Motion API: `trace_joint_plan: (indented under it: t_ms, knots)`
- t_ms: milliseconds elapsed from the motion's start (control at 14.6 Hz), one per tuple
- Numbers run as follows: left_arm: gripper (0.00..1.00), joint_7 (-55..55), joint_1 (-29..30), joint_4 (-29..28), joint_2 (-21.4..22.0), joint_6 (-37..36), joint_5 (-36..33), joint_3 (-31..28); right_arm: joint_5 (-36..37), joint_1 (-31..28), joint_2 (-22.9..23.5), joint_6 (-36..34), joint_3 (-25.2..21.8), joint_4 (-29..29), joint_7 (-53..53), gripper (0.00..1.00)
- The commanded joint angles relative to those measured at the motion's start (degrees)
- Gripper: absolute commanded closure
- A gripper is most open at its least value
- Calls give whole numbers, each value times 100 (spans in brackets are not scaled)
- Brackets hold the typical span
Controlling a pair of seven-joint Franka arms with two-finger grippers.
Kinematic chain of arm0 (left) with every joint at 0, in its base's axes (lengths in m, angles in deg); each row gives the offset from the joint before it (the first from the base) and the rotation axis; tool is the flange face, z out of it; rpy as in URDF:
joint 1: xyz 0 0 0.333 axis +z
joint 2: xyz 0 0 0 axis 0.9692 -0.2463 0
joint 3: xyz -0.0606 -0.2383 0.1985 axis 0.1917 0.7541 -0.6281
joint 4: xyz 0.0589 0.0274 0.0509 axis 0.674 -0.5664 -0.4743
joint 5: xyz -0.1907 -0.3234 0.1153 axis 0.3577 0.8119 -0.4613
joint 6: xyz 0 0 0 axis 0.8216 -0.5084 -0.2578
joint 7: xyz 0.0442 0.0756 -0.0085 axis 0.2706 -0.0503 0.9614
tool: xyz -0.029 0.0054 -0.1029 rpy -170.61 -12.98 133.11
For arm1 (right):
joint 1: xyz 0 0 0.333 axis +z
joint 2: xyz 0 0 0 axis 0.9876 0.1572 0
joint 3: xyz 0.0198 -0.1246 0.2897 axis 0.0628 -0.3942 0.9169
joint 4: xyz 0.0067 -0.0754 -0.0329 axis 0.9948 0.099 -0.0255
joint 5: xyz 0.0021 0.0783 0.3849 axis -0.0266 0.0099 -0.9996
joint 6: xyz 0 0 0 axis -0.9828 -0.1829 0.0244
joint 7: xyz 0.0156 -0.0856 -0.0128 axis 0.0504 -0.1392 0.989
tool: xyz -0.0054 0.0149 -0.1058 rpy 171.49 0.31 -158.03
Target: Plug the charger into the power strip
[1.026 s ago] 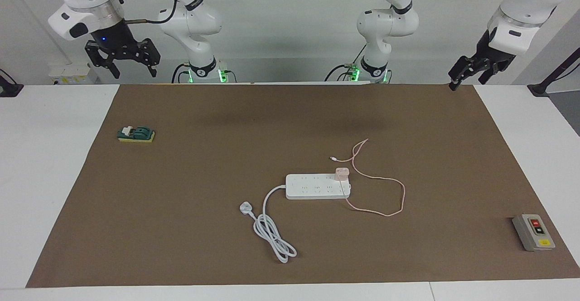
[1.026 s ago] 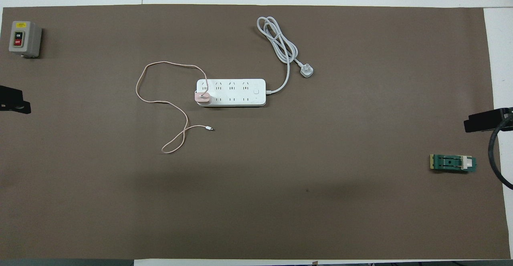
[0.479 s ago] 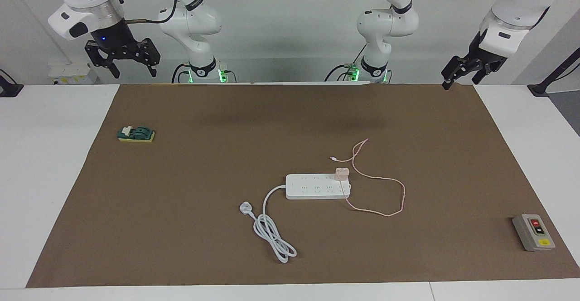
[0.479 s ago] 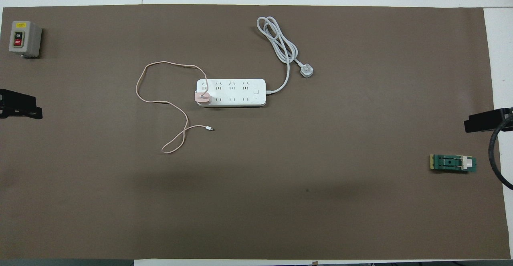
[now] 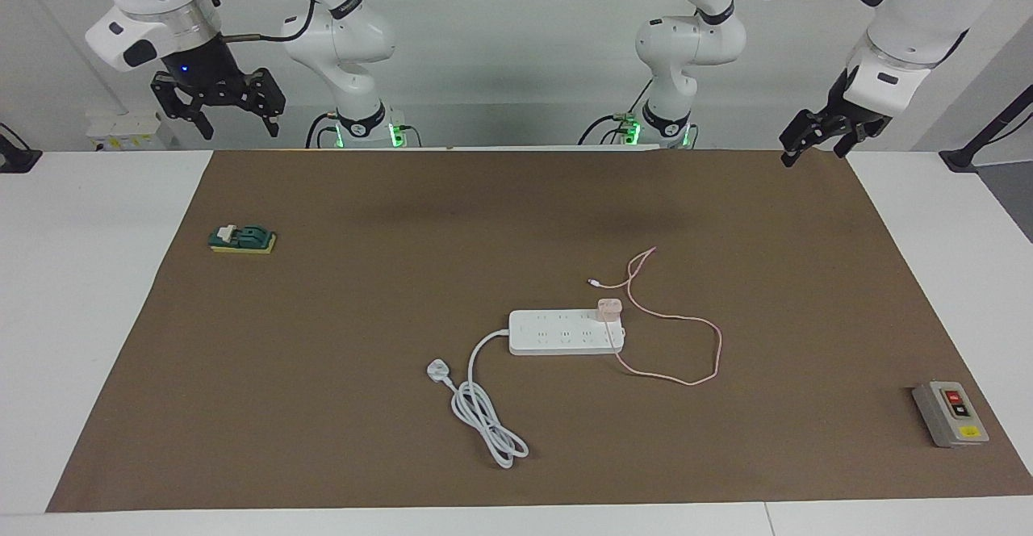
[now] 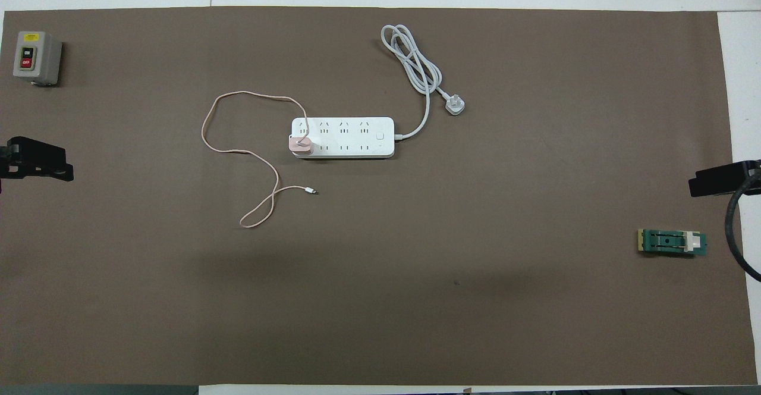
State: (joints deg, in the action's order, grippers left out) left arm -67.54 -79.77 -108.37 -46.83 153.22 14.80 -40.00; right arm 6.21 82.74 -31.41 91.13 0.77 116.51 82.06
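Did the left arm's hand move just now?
Yes. In the overhead view the left hand has slid in over the brown mat, away from the grey button box. It holds nothing.

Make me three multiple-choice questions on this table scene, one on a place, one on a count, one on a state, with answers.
1. Where is the charger?
A. on the power strip's end toward the left arm
B. beside the grey switch box
C. in a claw

2. How many claws hold something?
A. two
B. one
C. none

3. How is the left claw?
A. open, in the air
B. shut on the cable
C. pressing the strip

Answers: 1 A, it sits on that end. 2 C, the right claw is empty too. 3 A, fingers apart above the mat edge.
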Motion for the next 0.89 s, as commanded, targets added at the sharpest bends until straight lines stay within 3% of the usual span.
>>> trace_joint_plan:
  t_ms: [0, 821]
  knots:
    - [0, -140, -71, 190, -110, -148, 71, 7, -47, -117, -117, -60, 61, 83, -63, 0]
    - [0, -772, -133, 173, -118, 117, 256, -2, -47, -126, -125, -60, 52, 100, -28, 0]
